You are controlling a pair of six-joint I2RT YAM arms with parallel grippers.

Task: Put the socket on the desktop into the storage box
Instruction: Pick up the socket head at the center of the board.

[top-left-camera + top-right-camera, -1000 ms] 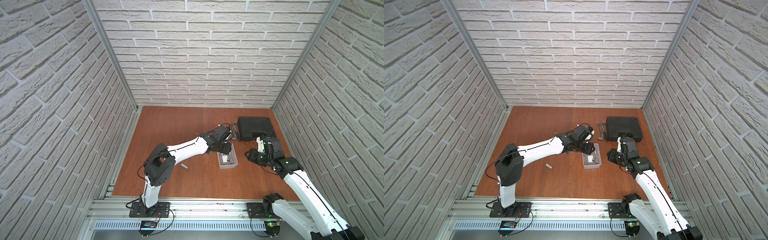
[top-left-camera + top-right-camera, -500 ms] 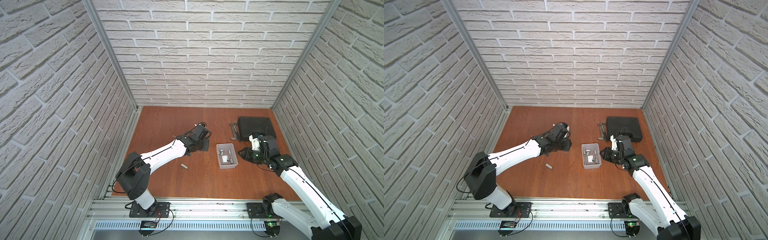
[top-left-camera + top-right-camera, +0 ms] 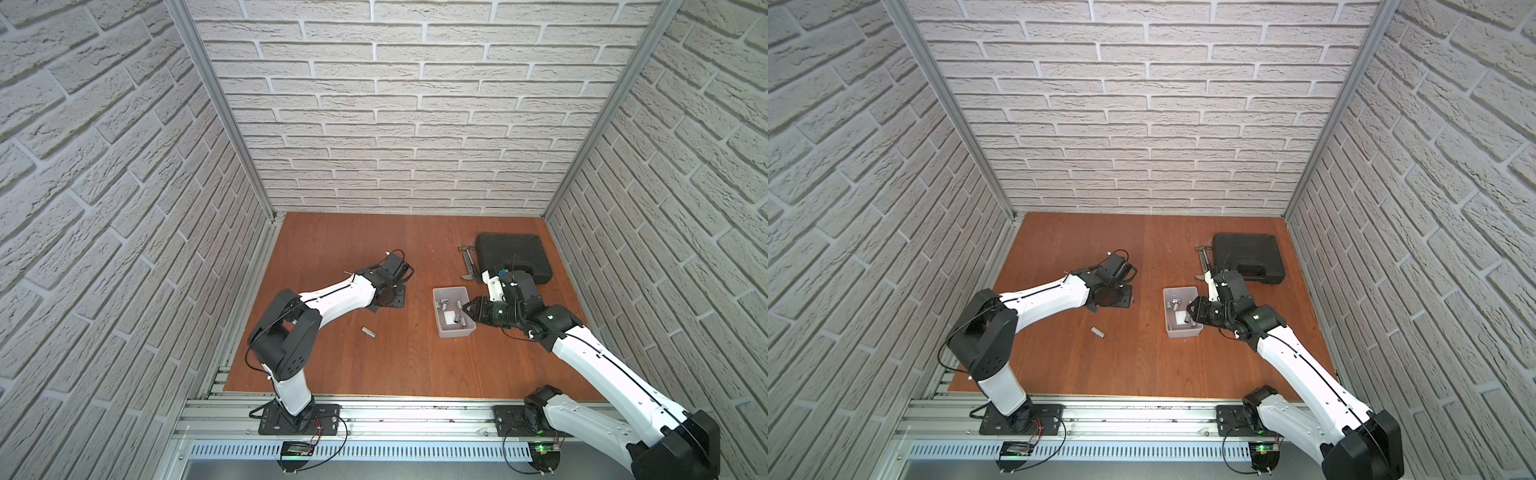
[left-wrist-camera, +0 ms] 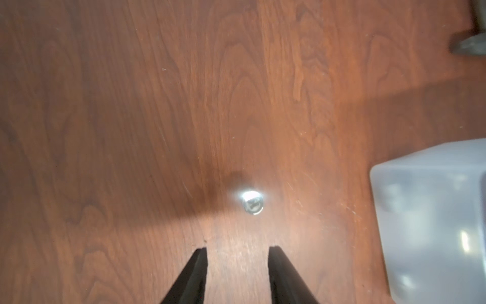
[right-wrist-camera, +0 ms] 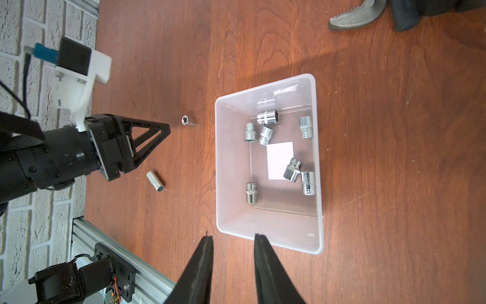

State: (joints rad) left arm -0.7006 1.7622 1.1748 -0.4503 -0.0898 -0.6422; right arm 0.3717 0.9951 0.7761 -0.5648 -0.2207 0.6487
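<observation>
Biggest thing first: your desktop [image 3: 395, 365] was smooth reddish-brown wood grain, walled in by white brick-textured panels. At its far right lay the black tool case [image 3: 513, 253], moulded hard plastic with rounded corners, and no writing on it could be read. Beside the case sat a toothed metal tool [image 5: 352, 15], and only the right wrist view showed its serrated jaw clearly. Then the storage box [image 5: 218, 163], a translucent greyish-white plastic rectangle with rounded corners, carried a blank white patch [image 5: 280, 160] on its floor. The left wrist view gave you just one frosted corner of it. Your left gripper [image 4: 238, 250] pointed down at the wood left of the box, its black fingers parted a modest way with nothing between them. Your right gripper [image 5: 234, 237] hung at the box wall nearest its arm, its gap narrower and also empty. Seven shiny chrome sockets [image 5: 292, 169] lay scattered in the box, ribbed and stubby, and stamped marks on one were too small to read. Two were out on the desktop. A slim lying socket [image 3: 368, 332] rested near the left arm, plain in both top views. A short upright socket [image 4: 252, 202] stood just ahead of the left fingertips, between them and the box. Only the wrist views showed that one.
</observation>
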